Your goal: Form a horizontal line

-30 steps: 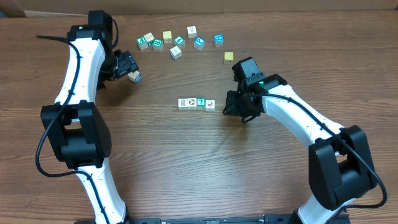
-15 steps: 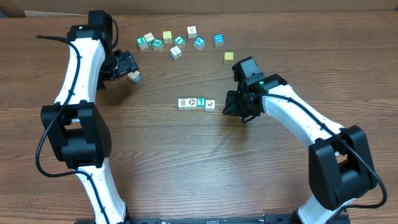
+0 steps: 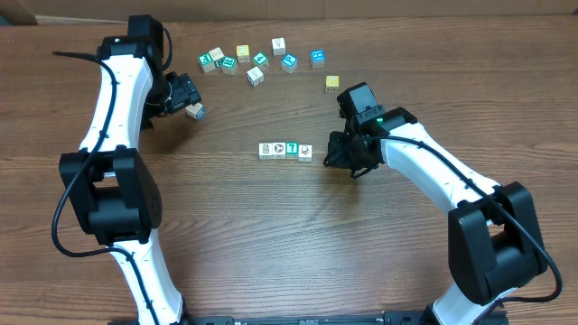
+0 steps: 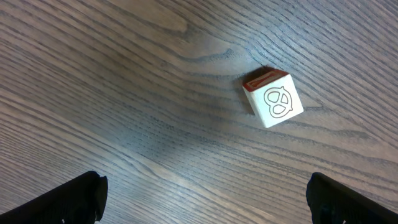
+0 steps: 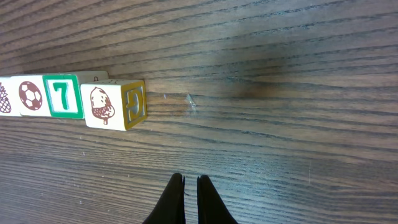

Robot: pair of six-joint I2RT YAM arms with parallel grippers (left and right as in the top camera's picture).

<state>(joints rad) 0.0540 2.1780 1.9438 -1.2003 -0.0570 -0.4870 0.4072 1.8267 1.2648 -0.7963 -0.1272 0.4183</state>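
Observation:
The horizontal line [image 3: 285,150] is a short row of four small cubes in the middle of the table, three white-faced and one teal. In the right wrist view the horizontal line [image 5: 62,95] runs off the left edge, showing a ball, a green 7 and an ice cream on a stick. My right gripper [image 3: 332,154] sits just right of the row, apart from it. Its fingers [image 5: 189,182] are shut with nothing between them. My left gripper [image 3: 185,96] is at the back left, open and empty [image 4: 202,205]. A white cube with a red print [image 4: 273,98] lies on the wood ahead of it.
Several loose cubes [image 3: 257,61] are scattered along the back of the table, white, teal and yellow. One plain yellow cube [image 3: 332,83] lies behind my right arm. The lone white cube [image 3: 195,112] rests by the left gripper.

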